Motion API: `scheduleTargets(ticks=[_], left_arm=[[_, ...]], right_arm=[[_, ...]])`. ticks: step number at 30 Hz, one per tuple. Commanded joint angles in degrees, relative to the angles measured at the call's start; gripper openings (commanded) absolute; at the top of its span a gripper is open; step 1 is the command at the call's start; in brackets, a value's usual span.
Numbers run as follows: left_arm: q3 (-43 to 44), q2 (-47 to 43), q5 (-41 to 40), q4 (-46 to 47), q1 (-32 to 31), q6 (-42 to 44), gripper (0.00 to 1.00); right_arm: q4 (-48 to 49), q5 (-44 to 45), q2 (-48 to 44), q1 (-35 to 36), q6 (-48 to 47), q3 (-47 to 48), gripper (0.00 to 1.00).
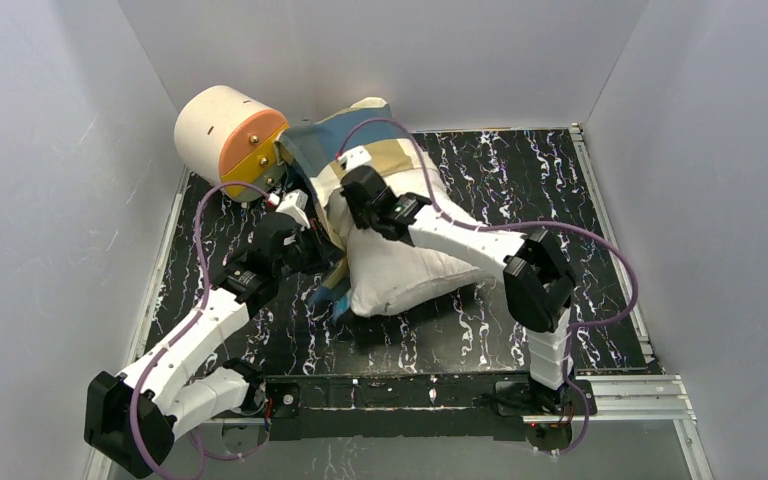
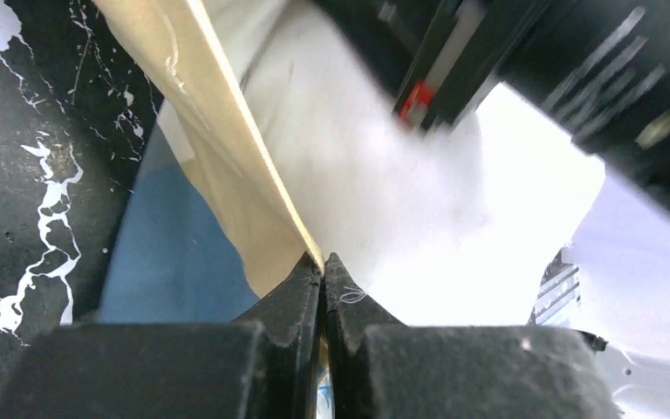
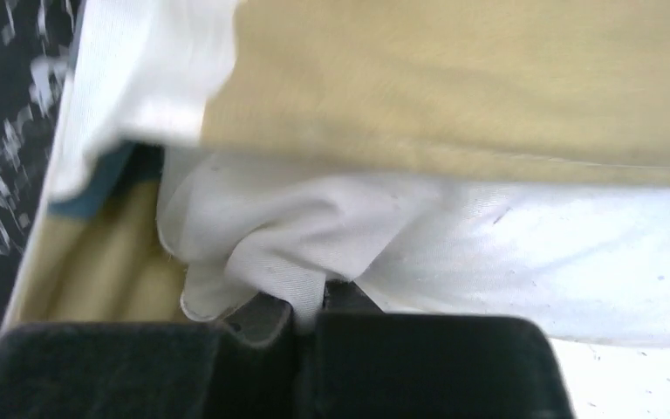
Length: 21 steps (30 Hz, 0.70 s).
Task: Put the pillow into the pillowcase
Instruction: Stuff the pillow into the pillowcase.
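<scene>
The white pillow (image 1: 410, 270) lies in the middle of the table, its far end inside the blue, tan and cream pillowcase (image 1: 360, 140). My left gripper (image 1: 305, 215) is at the pillowcase's left opening edge. In the left wrist view it (image 2: 324, 260) is shut on the tan pillowcase hem (image 2: 227, 166), with the pillow (image 2: 384, 201) to the right. My right gripper (image 1: 352, 195) rests on top at the opening. In the right wrist view it (image 3: 314, 301) is shut on a bunched fold of the white pillow (image 3: 297, 236) under the tan pillowcase (image 3: 454, 78).
A cream-and-orange cylinder (image 1: 228, 130) lies at the back left, touching the pillowcase. The black marbled table (image 1: 520, 170) is enclosed by grey walls, with a metal rail (image 1: 610, 230) on the right. The right arm's black body (image 2: 576, 61) crosses the left wrist view.
</scene>
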Motion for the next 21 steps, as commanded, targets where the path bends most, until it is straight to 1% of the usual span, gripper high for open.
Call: scheduleTargets(ticks=[1,3,5,9,13,17,19,21], left_arm=[[0.1,-3.5,8.2,0.9,-1.8,-0.2,0.00],[-2.6,-4.4,10.4,3.3,-2.8,0.5,0.00],[-3.0,-4.4,13.4,4.9,-3.2,1.6,0.00],[1.0,-2.3,20.3,5.2,-3.3,5.8,0.00],[8.2,0.5,26.0,5.2,-3.3,6.9,0.00],[18.0,5.6,28.4,6.0,-3.3,5.5,0.00],[22.0,8.6,30.0,9.7,-3.4,3.6,0.00],[25.7,12.4,31.0,13.7,-3.8,1.6,0.00]], right_arm=[[11.8,3.0,-3.1,-5.1,14.7,2.1,0.01],[17.2,3.3,-5.7,-6.5,21.5,-1.9,0.01],[22.7,4.0,-7.8,-7.0,26.7,-6.3,0.01],[28.4,5.6,-10.0,-7.4,33.7,-9.9,0.01],[31.6,7.1,-13.0,-8.1,37.4,-11.3,0.01],[35.0,9.5,-20.8,-8.7,38.3,-15.4,0.01],[35.1,10.2,-25.1,-9.8,39.7,-17.5,0.01],[34.8,9.1,-29.1,-11.8,43.3,-19.8,0.01]])
